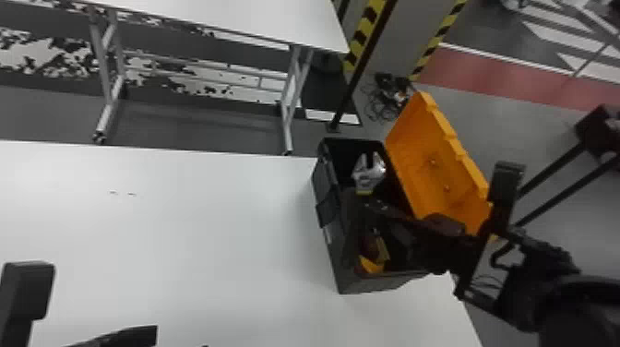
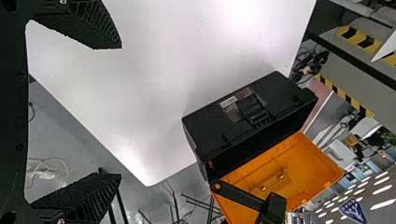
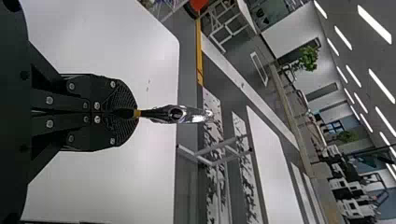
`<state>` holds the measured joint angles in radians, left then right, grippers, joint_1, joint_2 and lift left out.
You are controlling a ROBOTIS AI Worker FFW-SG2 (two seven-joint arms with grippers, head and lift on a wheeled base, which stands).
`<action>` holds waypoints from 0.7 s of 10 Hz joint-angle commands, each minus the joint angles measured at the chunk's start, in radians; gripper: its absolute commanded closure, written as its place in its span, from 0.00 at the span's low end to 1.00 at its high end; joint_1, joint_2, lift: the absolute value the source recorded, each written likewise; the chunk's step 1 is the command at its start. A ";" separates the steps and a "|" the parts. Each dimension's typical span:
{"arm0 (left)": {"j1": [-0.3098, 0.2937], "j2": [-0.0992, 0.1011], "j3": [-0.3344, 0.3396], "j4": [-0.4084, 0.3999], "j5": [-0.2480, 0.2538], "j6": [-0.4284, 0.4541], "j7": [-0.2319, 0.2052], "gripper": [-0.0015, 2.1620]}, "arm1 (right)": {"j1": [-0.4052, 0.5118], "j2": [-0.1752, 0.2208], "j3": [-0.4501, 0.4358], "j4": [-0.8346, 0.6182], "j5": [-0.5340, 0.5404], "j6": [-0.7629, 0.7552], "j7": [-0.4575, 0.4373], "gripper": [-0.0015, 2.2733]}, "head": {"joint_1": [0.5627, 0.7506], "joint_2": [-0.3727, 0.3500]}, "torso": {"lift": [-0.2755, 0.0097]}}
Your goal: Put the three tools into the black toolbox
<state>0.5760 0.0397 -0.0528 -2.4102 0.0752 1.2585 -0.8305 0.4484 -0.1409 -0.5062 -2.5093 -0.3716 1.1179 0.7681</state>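
Right gripper [image 3: 133,113], left-centre of its wrist view, is clenched on silver-headed tool [image 3: 187,115]; releasing askew could snag it on black toolbox [image 1: 325,187]; left gripper [image 2: 120,112] spread.

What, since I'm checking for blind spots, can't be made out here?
- Floor of the toolbox: head view, largely behind the right arm and in shadow.
- Rear handle of the silver-headed tool: right wrist view, inside the right gripper.
- Yellow piece, what kind: head view, surrounding shadow.
- Left gripper, its base: head view, bottom edge.
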 commanded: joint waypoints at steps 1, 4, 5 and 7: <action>0.030 0.014 0.011 0.000 0.002 -0.050 0.005 0.01 | -0.011 -0.020 -0.005 0.004 0.074 -0.069 -0.013 0.99 | 0.70 0.03 | 0.79; 0.082 0.028 0.010 -0.007 0.006 -0.136 -0.001 0.01 | 0.033 -0.026 0.078 0.021 0.257 -0.342 -0.052 0.99 | 0.70 0.03 | 0.79; 0.097 0.031 0.021 -0.007 0.012 -0.145 -0.009 0.01 | 0.066 -0.029 0.117 0.032 0.312 -0.444 -0.073 0.99 | 0.70 0.03 | 0.79; 0.120 0.032 0.036 -0.012 0.032 -0.176 -0.021 0.01 | 0.118 -0.028 0.210 0.082 0.454 -0.643 -0.144 0.99 | 0.70 0.03 | 0.79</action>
<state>0.6902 0.0719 -0.0209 -2.4207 0.1005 1.0909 -0.8512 0.5542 -0.1696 -0.3221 -2.4393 0.0432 0.5256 0.6220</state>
